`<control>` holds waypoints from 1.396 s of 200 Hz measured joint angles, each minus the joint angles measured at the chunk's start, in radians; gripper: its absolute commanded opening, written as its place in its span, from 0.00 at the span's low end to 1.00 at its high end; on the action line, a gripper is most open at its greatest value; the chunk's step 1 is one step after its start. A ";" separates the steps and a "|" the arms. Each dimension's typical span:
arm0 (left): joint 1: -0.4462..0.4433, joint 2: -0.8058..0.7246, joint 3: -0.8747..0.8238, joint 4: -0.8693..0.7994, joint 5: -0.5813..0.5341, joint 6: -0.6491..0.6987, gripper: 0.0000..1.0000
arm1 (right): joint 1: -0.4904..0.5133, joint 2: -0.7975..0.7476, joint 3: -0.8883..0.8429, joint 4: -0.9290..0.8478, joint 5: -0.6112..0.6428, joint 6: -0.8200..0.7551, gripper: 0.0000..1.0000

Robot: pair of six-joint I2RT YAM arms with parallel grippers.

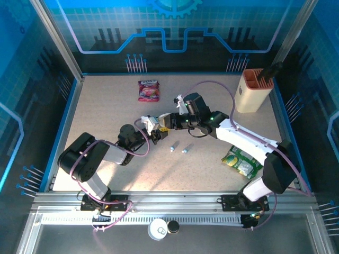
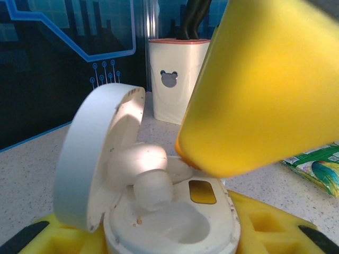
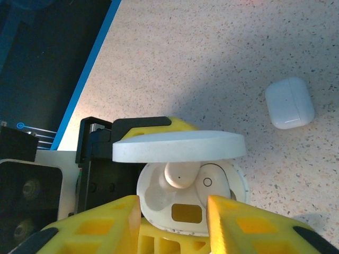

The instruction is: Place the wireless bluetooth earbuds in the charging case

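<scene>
Case (image 3: 152,207) rim just under right claw (image 3: 174,207).

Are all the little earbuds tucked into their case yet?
Not yet. One small white earbud sits inside the open round white charging case, which the left jaws hold. The right jaws hover open above it. Two tiny pale-blue earbuds lie on the speckled table.

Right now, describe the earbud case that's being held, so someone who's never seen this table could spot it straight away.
Look to the middle of the speckled table. There the open case is clamped in the left gripper, well off the surface. Unlike the other white case, which lies shut on the table, its lid stands flipped up with a white earbud showing inside.
</scene>
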 measured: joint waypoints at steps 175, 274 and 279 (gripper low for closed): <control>0.000 0.013 0.000 -0.003 0.006 0.007 0.18 | -0.005 0.064 0.061 -0.001 0.019 0.006 0.31; 0.000 0.013 0.000 -0.014 0.006 0.007 0.18 | 0.005 0.101 0.112 -0.055 0.051 -0.058 0.18; 0.000 0.013 0.000 -0.015 0.006 0.007 0.18 | 0.005 0.102 0.113 -0.057 0.052 -0.060 0.17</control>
